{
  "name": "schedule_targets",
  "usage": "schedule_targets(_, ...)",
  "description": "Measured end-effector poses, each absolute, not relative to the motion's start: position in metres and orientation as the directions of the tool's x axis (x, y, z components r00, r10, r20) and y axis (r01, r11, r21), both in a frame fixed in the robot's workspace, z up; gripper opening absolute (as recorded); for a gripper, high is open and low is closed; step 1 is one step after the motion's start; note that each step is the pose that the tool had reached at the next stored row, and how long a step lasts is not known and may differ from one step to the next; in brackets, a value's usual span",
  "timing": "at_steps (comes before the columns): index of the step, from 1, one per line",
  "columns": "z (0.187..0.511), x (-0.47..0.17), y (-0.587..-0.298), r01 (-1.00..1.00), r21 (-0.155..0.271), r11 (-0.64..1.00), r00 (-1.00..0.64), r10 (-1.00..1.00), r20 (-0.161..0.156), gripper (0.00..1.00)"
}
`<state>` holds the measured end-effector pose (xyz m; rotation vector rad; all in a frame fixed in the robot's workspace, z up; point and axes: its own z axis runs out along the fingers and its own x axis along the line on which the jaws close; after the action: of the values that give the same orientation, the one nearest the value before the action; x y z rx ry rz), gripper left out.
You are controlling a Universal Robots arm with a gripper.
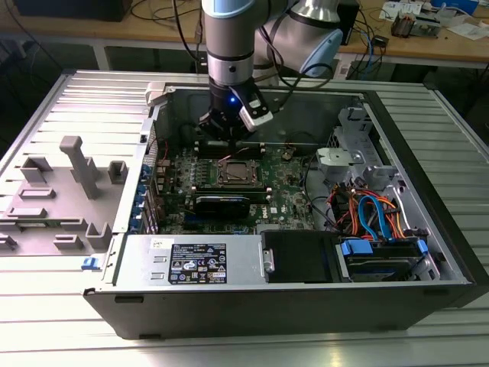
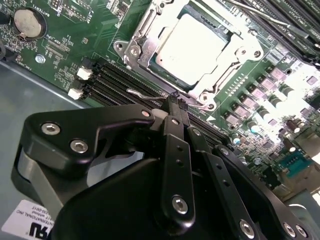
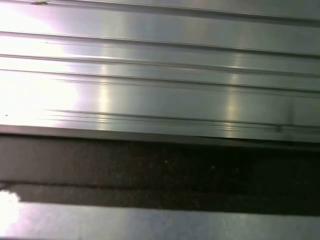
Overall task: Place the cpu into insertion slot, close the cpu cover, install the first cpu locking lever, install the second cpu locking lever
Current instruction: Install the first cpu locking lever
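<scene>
Gripper (image 2: 176, 102) hangs low inside the open PC case (image 1: 428, 191), just beside the slot (image 2: 192, 47) on its memory-slot side. Jaws look pinched nearly together, tips at or on a thin wire lever (image 2: 145, 94); can't tell if they actually hold it or just press on it. Cpu (image 2: 192, 47) already sits flat in the slot, and the cover (image 2: 240, 52) looks down over it, silver frame around the chip's edges. So the step in hand looks like a locking lever. To do it well, imo: keep the tips on the lever's bent end, push down and sideways in one smooth arc so it tucks under its hook, don't slip onto the memory slots (image 2: 107, 80) right alongside. Board (image 1: 290, 191) is crowded w/ caps and connectors; a coin cell (image 2: 26, 22) sits well apart. Case lies on a ribbed metal table (image 1: 92, 99); grey fixture (image 1: 80, 164) stands on the exterior view's left, benches w/ cables behind.
</scene>
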<state>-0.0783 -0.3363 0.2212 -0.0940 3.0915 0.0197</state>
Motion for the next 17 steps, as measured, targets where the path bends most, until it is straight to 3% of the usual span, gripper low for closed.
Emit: schedule_targets(17, 0.211, -0.053, -0.336, -0.061, 0.011, 0.998, -0.997, -0.06, -0.049, 0.11)
